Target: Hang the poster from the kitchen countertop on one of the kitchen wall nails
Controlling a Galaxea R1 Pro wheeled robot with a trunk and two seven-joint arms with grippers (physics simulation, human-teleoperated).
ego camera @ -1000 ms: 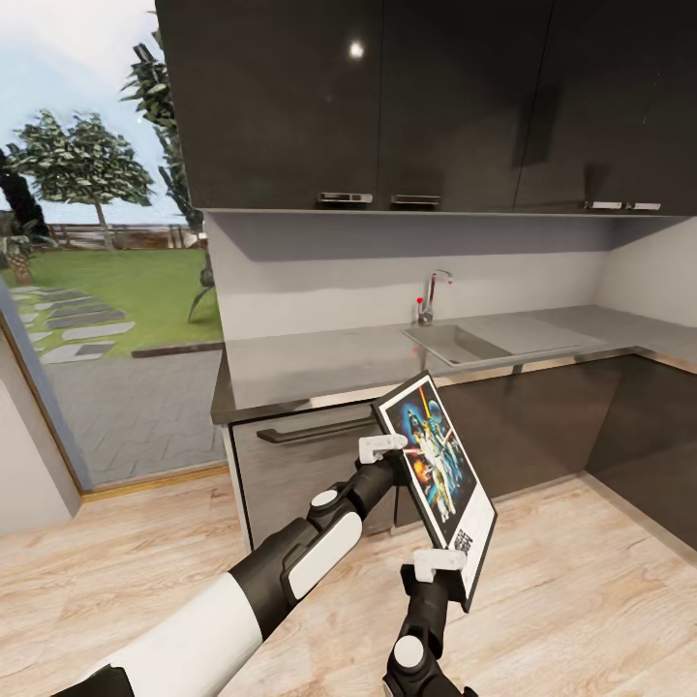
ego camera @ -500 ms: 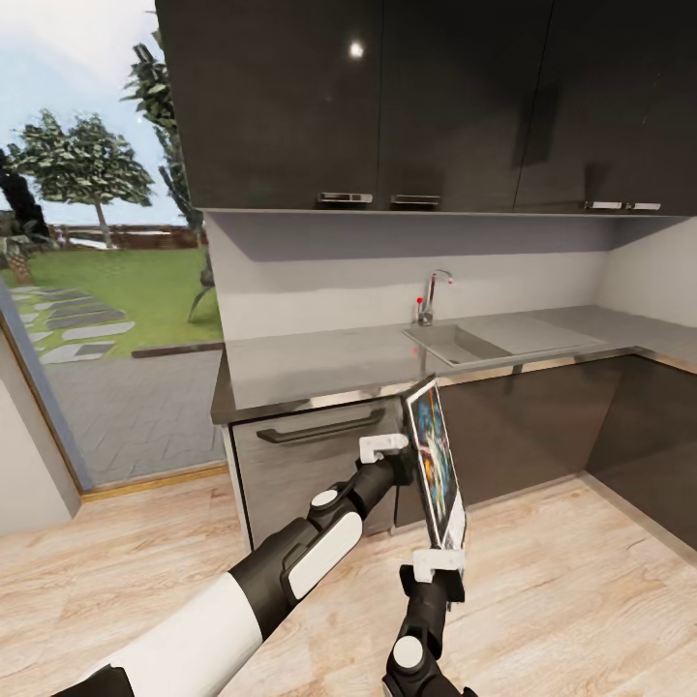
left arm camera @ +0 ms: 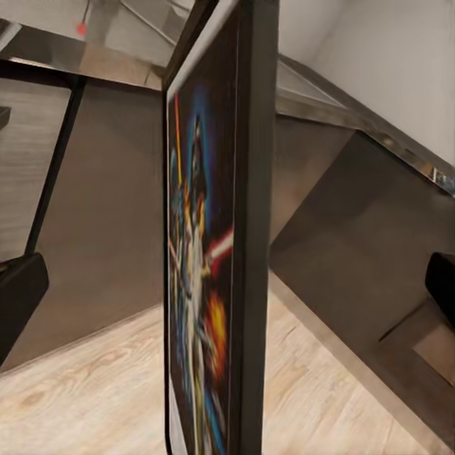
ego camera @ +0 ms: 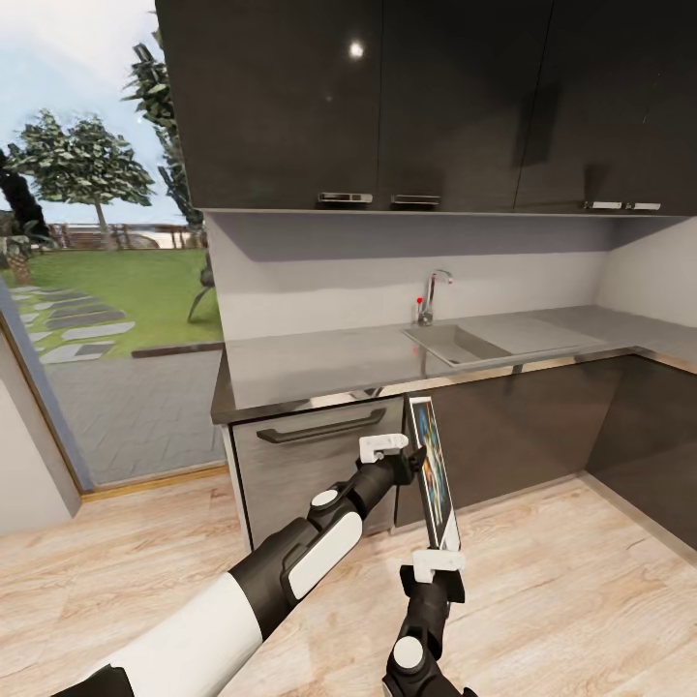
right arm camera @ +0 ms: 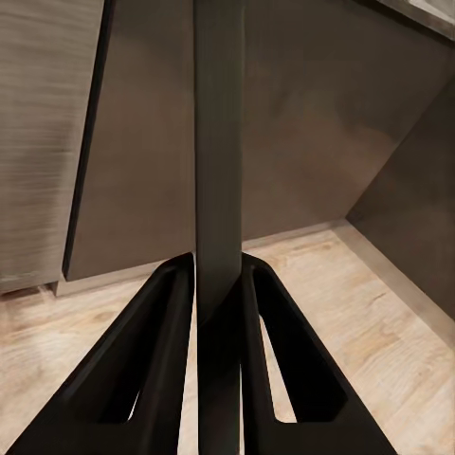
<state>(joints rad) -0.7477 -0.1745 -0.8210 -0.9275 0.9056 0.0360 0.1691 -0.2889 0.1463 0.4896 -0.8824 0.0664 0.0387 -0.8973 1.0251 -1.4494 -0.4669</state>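
Note:
The poster (ego camera: 433, 467) hangs upright in front of the dark cabinets, below the edge of the kitchen countertop (ego camera: 319, 363), and is turned almost edge-on to the head camera. My right gripper (ego camera: 440, 563) is shut on its bottom edge; the right wrist view shows both fingers (right arm camera: 171, 313) pressed against the thin black frame (right arm camera: 220, 142). My left gripper (ego camera: 411, 457) is beside the poster's left side and is open. In the left wrist view its dark fingertips (left arm camera: 17, 296) stand far apart, with the artwork (left arm camera: 199, 284) between them. The wall nails are out of view.
An inset sink (ego camera: 450, 344) with a chrome tap (ego camera: 433, 290) lies on the countertop's right half. Dark upper cabinets (ego camera: 387, 106) hang above it. A drawer front with a handle (ego camera: 319, 428) faces my left arm. Glass onto a garden (ego camera: 97, 290) is at the left, over wood floor (ego camera: 571, 600).
The poster has swung from facing the head camera to nearly edge-on and more upright. Both arms have stayed almost where they were.

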